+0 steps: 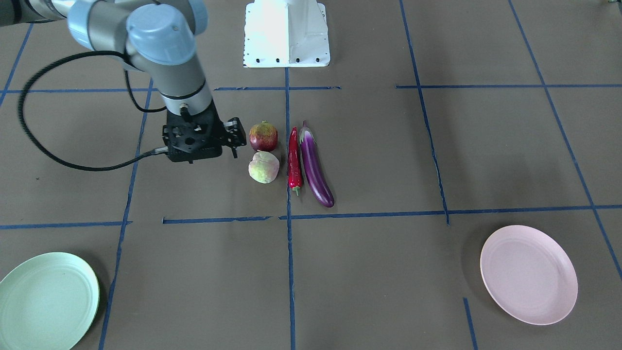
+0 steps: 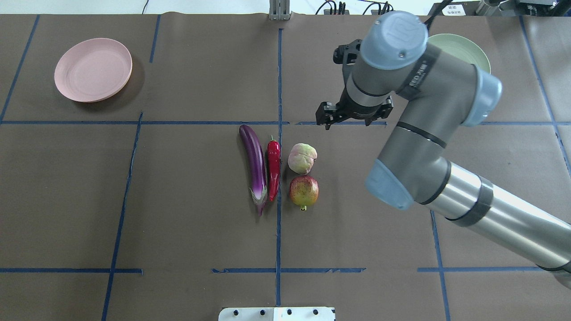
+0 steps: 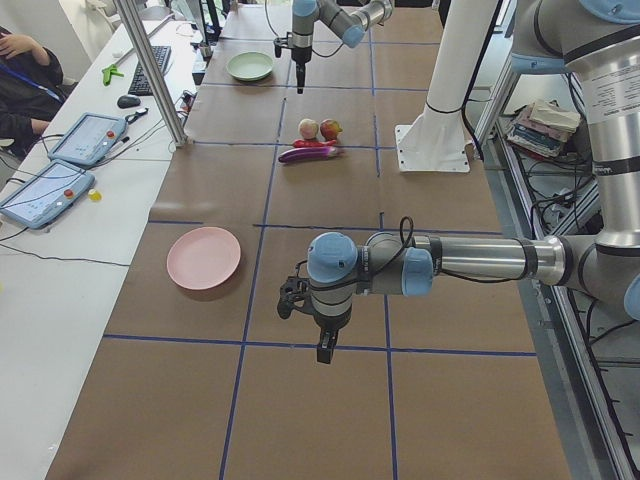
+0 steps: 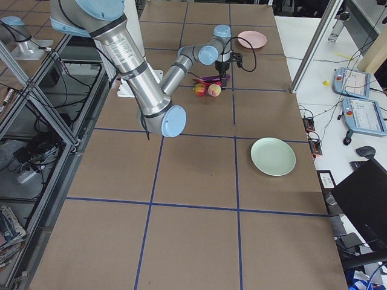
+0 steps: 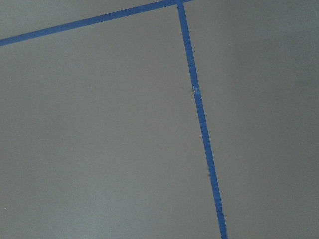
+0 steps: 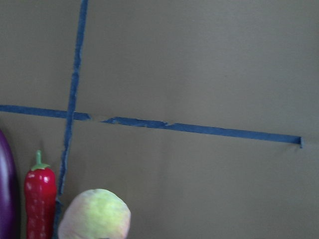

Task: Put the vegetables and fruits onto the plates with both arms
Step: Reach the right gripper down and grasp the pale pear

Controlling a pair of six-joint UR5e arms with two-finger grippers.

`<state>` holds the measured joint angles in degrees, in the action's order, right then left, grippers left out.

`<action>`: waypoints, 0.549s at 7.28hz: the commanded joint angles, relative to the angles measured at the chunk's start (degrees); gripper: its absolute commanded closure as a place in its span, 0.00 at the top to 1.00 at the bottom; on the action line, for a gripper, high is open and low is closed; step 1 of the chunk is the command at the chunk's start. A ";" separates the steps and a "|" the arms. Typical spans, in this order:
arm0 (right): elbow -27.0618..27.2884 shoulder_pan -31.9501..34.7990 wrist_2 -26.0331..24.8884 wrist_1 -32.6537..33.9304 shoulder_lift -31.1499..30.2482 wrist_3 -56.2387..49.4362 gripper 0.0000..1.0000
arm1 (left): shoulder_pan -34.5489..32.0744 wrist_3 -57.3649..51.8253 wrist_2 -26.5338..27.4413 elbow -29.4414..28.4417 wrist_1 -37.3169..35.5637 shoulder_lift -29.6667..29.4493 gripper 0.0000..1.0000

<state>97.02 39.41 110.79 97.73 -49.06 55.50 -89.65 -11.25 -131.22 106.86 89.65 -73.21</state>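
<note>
**Status: all four items on the table, both plates bare**

Directions refer to the front-facing view unless stated otherwise.

1. Items. The pomegranate [image 1: 263, 136] lies near the centre of the table [image 1: 388, 272]. The peach-like fruit [image 1: 264, 167] sits just beside it at 6 o'clock. The red chili [image 1: 294, 160] lies at 3 o'clock of both fruits. The purple eggplant [image 1: 315, 167] lies alongside the chili, again at 3 o'clock.
2. Plates. The green plate [image 1: 46, 301] is well apart from the group at 8 o'clock. The pink plate [image 1: 528, 274] is well apart at 4 o'clock.
3. Right hand [image 1: 199, 148]. It points down at 9 o'clock of the pomegranate, near it but apart. It holds nothing. Its fingers are wide open.
4. Left hand [image 3: 322, 345]. In the exterior left view it points down over bare table, at 4 o'clock of the pink plate. Its fingers are wide open.
</note>
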 commanded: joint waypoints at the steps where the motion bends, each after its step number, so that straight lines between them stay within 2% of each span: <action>1: -10.93 -4.14 -3.55 -0.17 8.51 3.20 1.00 | 0.00 0.00 -0.09 -0.07 0.00 0.00 1.00; 2: -12.71 -5.64 -6.70 -0.17 9.32 3.13 1.00 | 0.00 0.00 -0.09 -0.08 0.00 0.00 1.00; 4: -14.47 -8.02 -8.04 -0.08 9.06 3.12 1.00 | 0.00 0.00 -0.09 -0.16 -0.09 0.00 1.00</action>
<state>84.28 32.99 104.19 97.62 -40.35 58.40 -89.65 -11.25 -131.31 106.73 89.59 -73.21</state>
